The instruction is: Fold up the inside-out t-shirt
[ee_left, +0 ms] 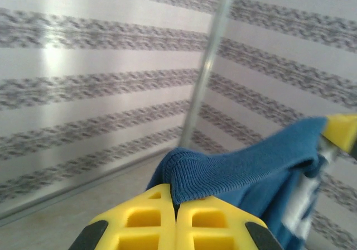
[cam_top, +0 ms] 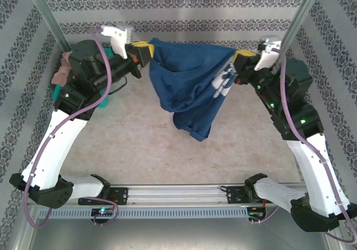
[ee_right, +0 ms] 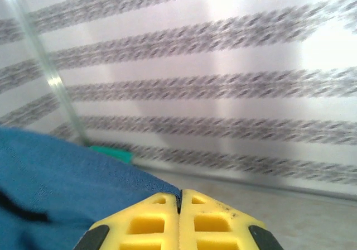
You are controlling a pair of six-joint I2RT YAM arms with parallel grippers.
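navy t-shirt (cam_top: 187, 88) hangs over worktop (cam_top: 139, 149), strung between left hand (cam_top: 143, 50), clamped on its ribbed edge, and right hand (cam_top: 244, 56), clamped on cloth. Light, limp cotton, will sag; pinch hems/corners.

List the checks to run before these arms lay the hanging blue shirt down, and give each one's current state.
1. Left pincer shut on the dark navy blue cotton t-shirt: ok, it pinches the ribbed edge.
2. Right pincer shut on the t-shirt: ok, the fabric runs into its closed tips.
3. T-shirt spread flat between the pincers: not ok, it sags in bunched folds.
4. Lowest fold off the beige table: cannot tell from above.
5. Pinkish-tan garment apart from the t-shirt: ok, it sits by the left arm.
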